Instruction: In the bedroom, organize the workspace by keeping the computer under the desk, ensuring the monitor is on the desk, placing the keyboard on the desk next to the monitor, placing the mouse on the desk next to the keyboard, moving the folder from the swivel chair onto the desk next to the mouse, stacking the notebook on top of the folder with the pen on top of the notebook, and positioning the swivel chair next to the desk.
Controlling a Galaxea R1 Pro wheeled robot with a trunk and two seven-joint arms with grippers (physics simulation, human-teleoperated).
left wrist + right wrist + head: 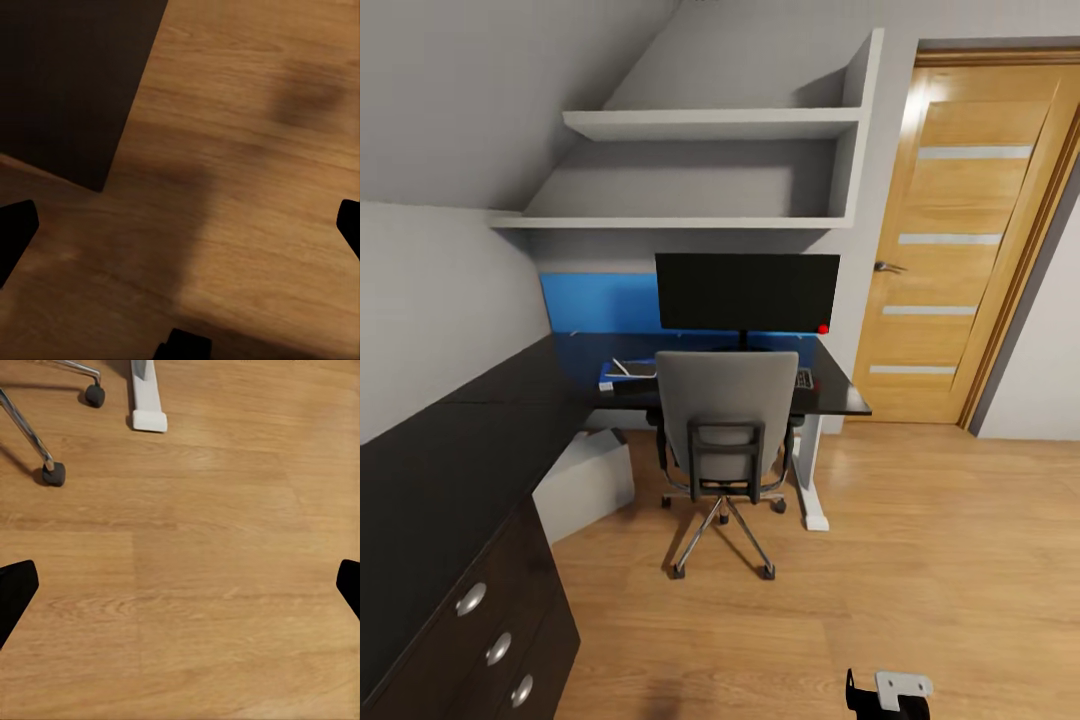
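Note:
The swivel chair (727, 420) stands pushed in at the desk (510, 400), its grey back towards me. Behind it on the black top stands the monitor (746, 292), with a red dot at its lower right corner. Right of the chair back, one end of the keyboard (804, 378) peeks out. Left of the chair back lies the blue folder (606, 378), with the grey notebook (642, 370) and the thin white pen (621, 367) on it. The computer (586, 482) sits on the floor under the desk. The mouse is hidden. My left gripper (180, 232) and right gripper (180, 589) hang open over bare floor.
A black three-drawer cabinet (500, 640) fills the near left; its corner (75, 82) lies under the left wrist. An oak door (960, 240) is at the right. Chair casters (54, 474) and the desk's white foot (147, 405) lie ahead of the right gripper. Wall shelves (710, 122) hang above.

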